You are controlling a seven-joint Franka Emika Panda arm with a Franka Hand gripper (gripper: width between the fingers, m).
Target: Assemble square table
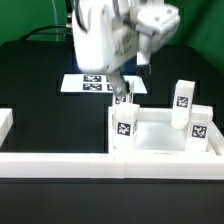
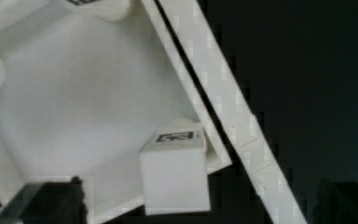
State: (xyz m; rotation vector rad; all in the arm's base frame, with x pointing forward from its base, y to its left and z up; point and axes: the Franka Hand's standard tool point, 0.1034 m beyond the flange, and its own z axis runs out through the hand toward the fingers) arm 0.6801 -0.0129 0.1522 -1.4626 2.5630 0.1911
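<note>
Gripper (image 1: pixel 122 97) hangs low over the far left corner of the tabletop (image 1: pixel 160 140); fingers (image 1: pixel 119 93) too blurred in the exterior view to read, and the wrist view shows only dark finger tips (image 2: pixel 51 197) at the frame edge, but they are apart. Wrist view: 1 leg (image 2: pixel 176 168) stands upright just inside the tabletop rim (image 2: pixel 194 70). Exterior view: 4 tagged legs upright on the tabletop, 2 at its left corners (image 1: pixel 124 125), 2 at the right (image 1: pixel 182 99) (image 1: pixel 199 126). Tabletop rests against the border bar (image 1: pixel 100 162). Marker board (image 1: pixel 98 83) lies flat behind the gripper.
</note>
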